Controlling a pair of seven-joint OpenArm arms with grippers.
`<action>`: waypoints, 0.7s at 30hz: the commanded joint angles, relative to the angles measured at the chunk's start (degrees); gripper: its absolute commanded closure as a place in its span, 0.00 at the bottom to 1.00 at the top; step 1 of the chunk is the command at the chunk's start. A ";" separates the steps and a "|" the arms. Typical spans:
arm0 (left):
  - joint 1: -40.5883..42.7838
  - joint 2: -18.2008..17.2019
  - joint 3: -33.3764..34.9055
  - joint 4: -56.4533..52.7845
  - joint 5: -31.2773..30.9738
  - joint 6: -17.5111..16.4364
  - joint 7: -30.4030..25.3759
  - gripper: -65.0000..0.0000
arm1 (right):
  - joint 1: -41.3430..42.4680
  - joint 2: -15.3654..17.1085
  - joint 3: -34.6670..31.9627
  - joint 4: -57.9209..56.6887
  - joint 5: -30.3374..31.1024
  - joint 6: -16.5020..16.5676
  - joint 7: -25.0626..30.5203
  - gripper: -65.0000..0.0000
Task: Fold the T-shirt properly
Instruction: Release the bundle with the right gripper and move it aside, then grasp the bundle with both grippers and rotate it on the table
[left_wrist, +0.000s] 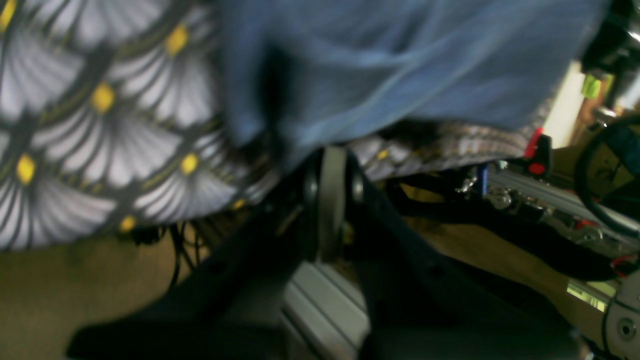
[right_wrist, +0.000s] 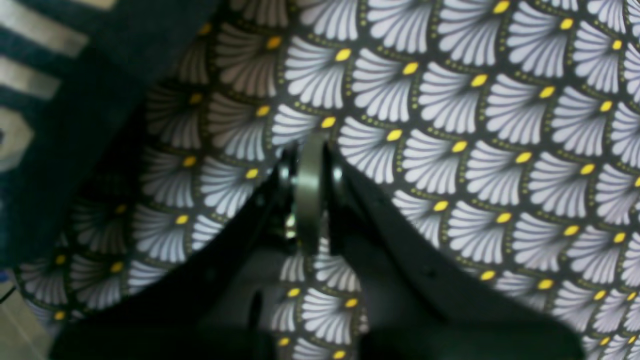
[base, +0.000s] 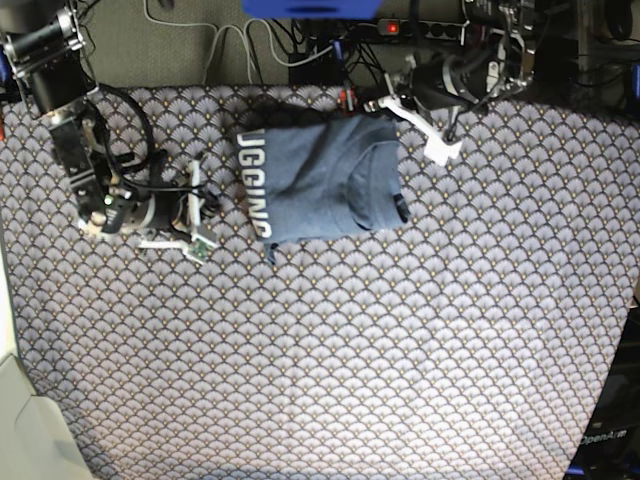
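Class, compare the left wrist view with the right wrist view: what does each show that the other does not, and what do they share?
Only the left wrist view: black cables and a metal rail beyond the cloth's edge, plus the left claw.

Only the right wrist view: white lettering on the shirt, plus the right claw.

Both: part of the blue T-shirt, the scallop-patterned tablecloth with yellow dots, and some brownish floor.

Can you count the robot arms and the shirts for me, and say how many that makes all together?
Robot arms: 2 (one by the lettered end, one by the other end)
T-shirts: 1 (blue)
Total: 3
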 joint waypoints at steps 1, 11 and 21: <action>-0.94 -0.16 -0.10 1.00 -1.23 0.84 -0.39 1.00 | 0.33 0.63 0.25 0.56 0.13 0.21 -0.58 1.00; -7.88 1.51 -0.37 -4.89 -1.32 3.91 -0.48 1.00 | -3.54 -0.96 0.17 5.75 0.13 0.21 -0.67 1.00; -21.42 8.11 -0.37 -15.44 -1.23 4.00 -4.17 1.00 | -7.50 -2.63 -0.10 14.19 0.13 0.21 -7.79 1.00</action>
